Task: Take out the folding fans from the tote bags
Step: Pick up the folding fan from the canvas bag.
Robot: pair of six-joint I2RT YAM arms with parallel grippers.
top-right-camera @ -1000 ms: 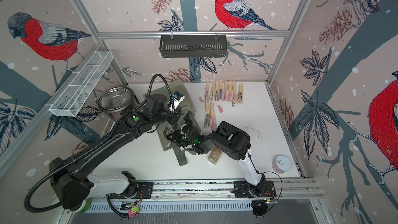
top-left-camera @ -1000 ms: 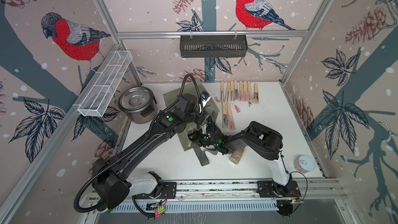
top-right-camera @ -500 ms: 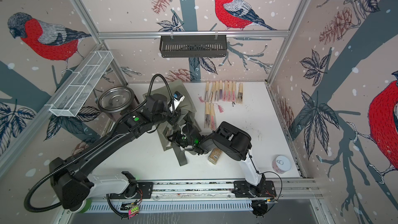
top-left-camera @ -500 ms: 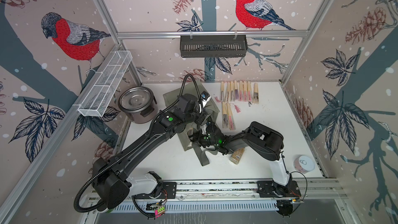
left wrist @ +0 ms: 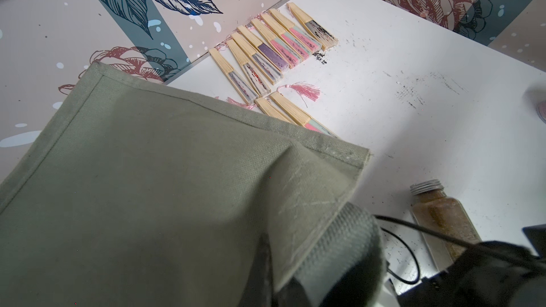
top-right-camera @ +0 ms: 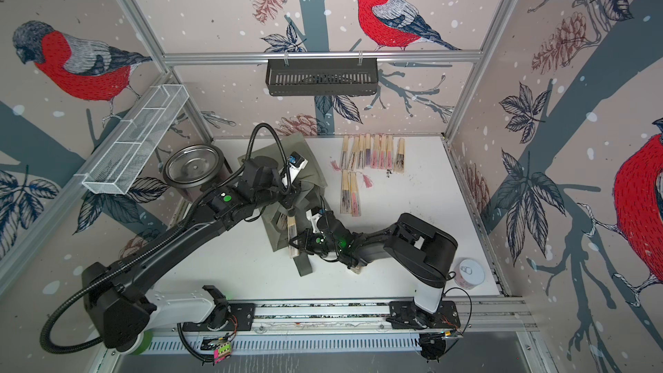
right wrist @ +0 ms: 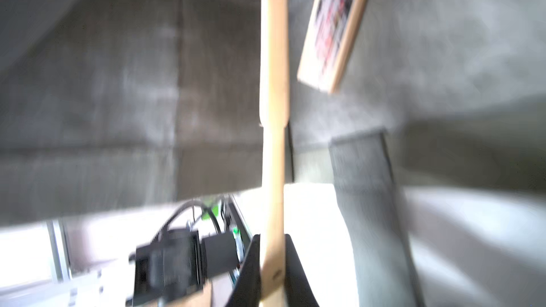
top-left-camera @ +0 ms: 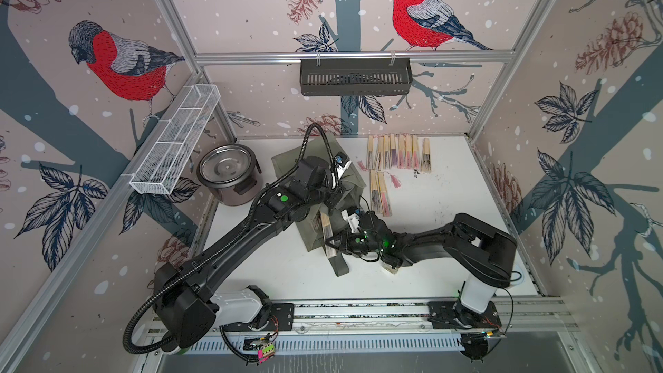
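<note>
Right jaws were clamped on a fan (right wrist: 273, 84) at the bag's (left wrist: 147, 187) open edge; left jaws pinched its cloth. Bare bench (top-left-camera: 448, 191) lay right of the laid-out fans (top-left-camera: 396, 154).

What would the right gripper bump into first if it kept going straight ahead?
Probably the tote bag: the right gripper, shut on a folding fan, points into its olive cloth. The blurred view leaves depth unclear.

Bullfinch-print walls (top-left-camera: 251, 12) around white tabletop (top-left-camera: 448, 191)
</note>
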